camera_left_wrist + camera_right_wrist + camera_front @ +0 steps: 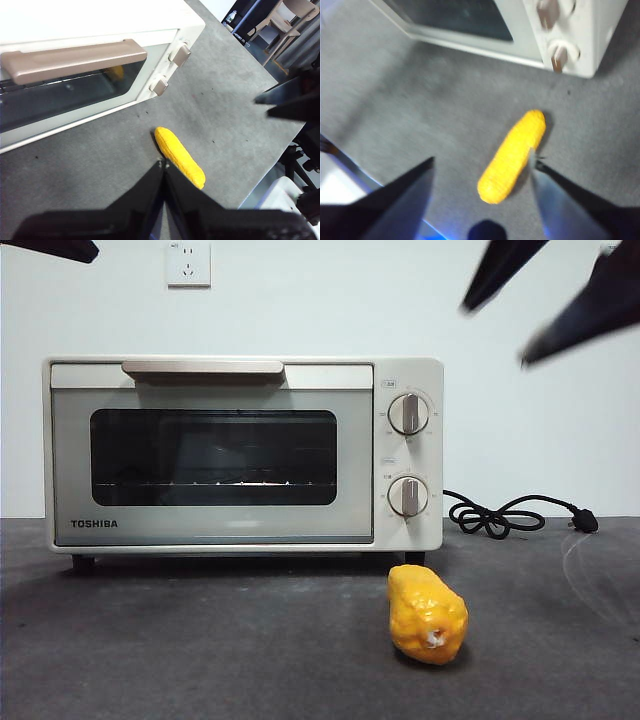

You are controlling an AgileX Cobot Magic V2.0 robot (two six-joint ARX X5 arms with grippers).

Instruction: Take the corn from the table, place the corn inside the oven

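Observation:
The yellow corn [428, 615] lies on the dark grey table [200, 650] in front of the oven's knob side, a short gap from it. The cream TOSHIBA oven [240, 450] stands with its door closed. My right gripper [495, 335] hangs open, high above and to the right of the corn. In the right wrist view the corn [512, 155] lies below the right gripper [481, 159], nearer one of its jaws and untouched. My left gripper [162, 167] is shut and empty, up off the table, with the corn [179, 156] and the oven [100, 30] below it.
A black power cord with its plug [510, 515] lies on the table to the right of the oven. A wall socket [188, 262] sits above the oven. The table's edge [270, 165] runs well away from the corn, with chairs beyond it.

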